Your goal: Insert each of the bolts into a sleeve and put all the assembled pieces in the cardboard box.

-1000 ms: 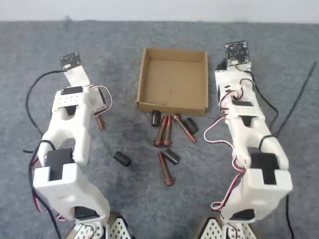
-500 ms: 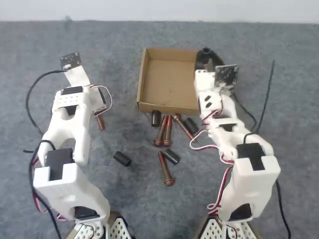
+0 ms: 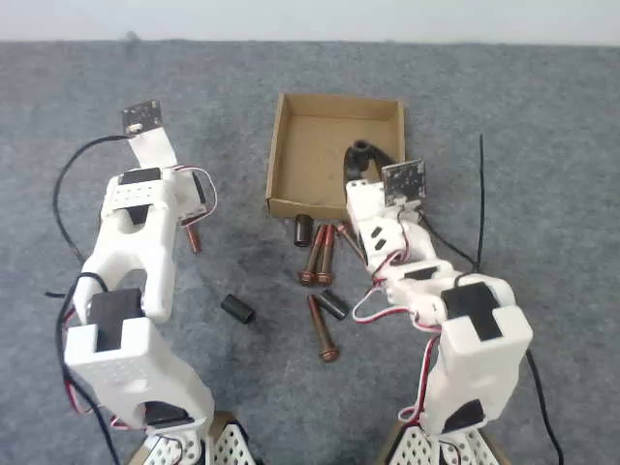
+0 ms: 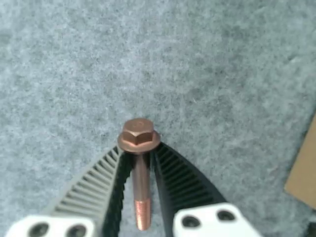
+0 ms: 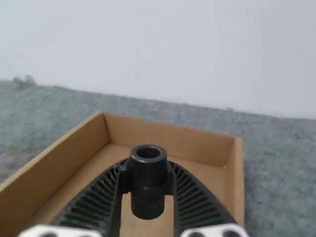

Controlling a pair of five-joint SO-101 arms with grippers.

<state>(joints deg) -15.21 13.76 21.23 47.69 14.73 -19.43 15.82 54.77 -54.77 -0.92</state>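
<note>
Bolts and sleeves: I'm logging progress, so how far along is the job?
Done: nothing; the cardboard box shows no assembled piece. In hand: left gripper grips a bolt, right gripper a sleeve above the box. Remaining: other bolts and sleeves lie loose on the table.

The left arm is stretched straight forward, with the left gripper closed on a bolt just below its head. The right arm is angled inward toward the middle, with the right gripper clamped around an upright sleeve.
</note>
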